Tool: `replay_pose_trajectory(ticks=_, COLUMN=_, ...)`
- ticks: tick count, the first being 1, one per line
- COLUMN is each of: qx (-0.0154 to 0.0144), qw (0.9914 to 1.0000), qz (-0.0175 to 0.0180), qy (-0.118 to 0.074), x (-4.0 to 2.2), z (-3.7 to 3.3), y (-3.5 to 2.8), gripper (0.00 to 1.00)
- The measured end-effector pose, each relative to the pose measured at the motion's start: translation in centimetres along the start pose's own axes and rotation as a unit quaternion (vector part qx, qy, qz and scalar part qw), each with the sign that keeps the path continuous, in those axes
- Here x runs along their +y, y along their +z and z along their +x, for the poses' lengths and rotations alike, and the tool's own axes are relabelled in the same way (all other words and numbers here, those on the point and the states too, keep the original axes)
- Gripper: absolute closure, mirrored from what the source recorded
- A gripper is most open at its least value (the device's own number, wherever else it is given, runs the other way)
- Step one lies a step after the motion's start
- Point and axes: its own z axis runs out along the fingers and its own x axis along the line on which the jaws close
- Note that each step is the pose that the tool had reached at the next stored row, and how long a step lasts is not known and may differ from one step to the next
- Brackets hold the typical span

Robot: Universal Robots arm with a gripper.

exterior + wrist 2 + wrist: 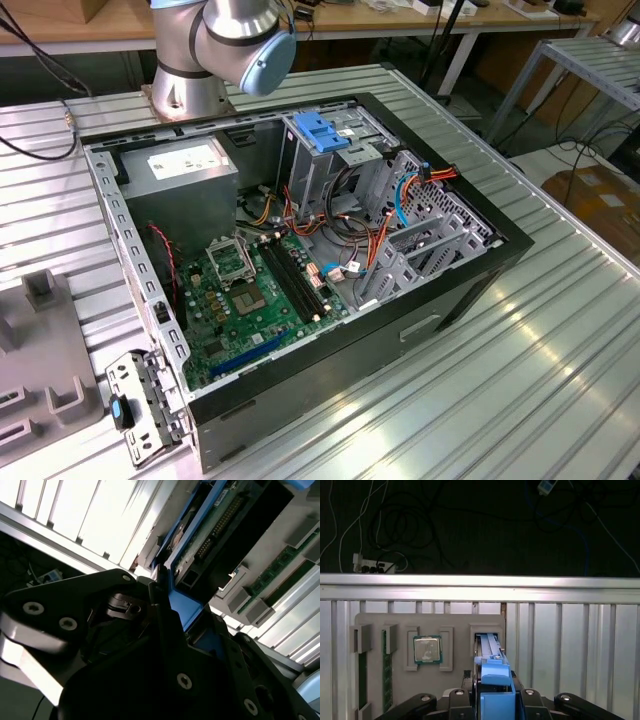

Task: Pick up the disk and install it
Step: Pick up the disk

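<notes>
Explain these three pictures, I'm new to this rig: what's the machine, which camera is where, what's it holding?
The machine is a silver robot arm with a blue joint cap, standing on a ribbed aluminium table. The exterior view, from a camera off the arm, shows its base beside an open black computer case. Both wrist views ride on the arm. The first wrist view looks over the black pincer at a grey parts tray holding a square processor chip. The pincer looks closed on the flat hard disk with blue plastic rails, which stands in a tray slot.
</notes>
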Motion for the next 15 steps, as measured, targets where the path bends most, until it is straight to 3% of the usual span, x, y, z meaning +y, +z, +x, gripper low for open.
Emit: replay_pose_trajectory(ticks=15, qx=0.0000, qw=1.00000, qz=0.0000, qy=0.000, x=-0.03, z=-0.03, y=-2.55, gripper=0.63)
